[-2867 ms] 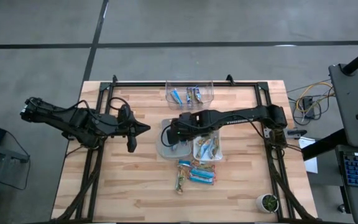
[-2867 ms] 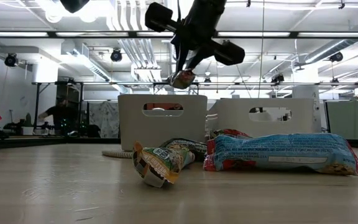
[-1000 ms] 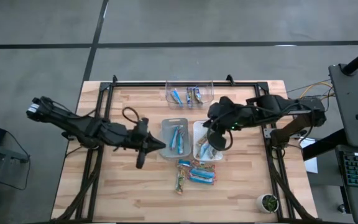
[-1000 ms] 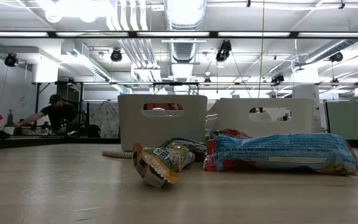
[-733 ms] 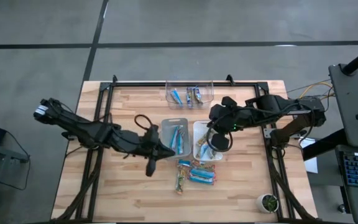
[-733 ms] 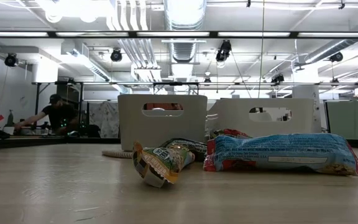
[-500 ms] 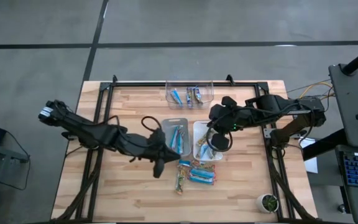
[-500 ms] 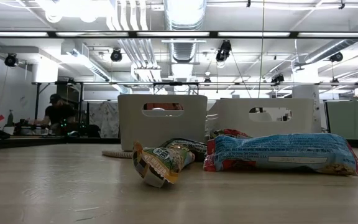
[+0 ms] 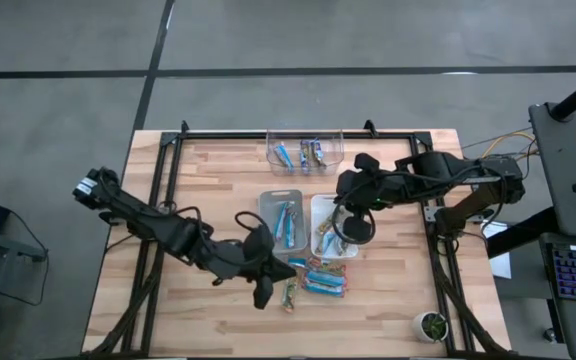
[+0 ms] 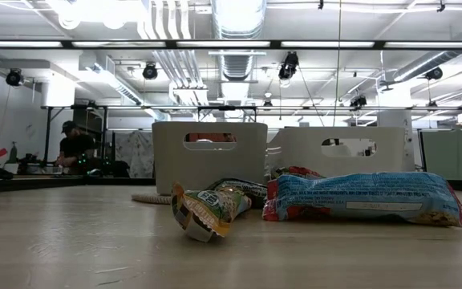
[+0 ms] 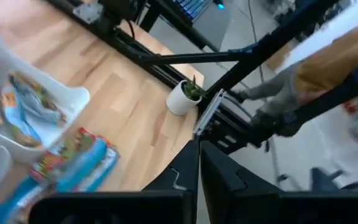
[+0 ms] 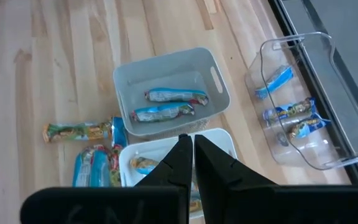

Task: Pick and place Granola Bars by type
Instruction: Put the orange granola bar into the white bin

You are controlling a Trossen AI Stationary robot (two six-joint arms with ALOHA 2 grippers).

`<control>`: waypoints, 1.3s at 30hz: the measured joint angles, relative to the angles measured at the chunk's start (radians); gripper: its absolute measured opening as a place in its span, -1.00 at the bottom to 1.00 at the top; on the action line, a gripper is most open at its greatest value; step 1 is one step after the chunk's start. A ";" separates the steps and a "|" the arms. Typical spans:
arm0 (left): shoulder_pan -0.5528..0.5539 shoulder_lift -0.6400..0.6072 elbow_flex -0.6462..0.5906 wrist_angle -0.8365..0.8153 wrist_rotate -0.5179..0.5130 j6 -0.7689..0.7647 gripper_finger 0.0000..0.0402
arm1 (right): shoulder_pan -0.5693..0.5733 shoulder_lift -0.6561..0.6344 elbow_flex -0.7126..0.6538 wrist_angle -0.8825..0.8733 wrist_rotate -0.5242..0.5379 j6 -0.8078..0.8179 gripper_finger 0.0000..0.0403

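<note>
The left end effector (image 9: 280, 271) now reaches beside the loose Granola Bars (image 9: 313, 277), having swept in from the desk's (image 9: 198, 170) left.

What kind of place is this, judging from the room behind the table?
Probably a robotics lab or workshop in an open industrial hall. The low view shows exposed ceiling ducts and strip lights, and a person at a far workbench. The high view shows a bare concrete floor around the wooden table.
</note>
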 joint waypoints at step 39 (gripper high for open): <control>0.061 0.056 0.086 -0.167 0.285 1.137 -1.00 | 0.000 -0.145 0.000 -0.039 -0.332 0.180 -0.96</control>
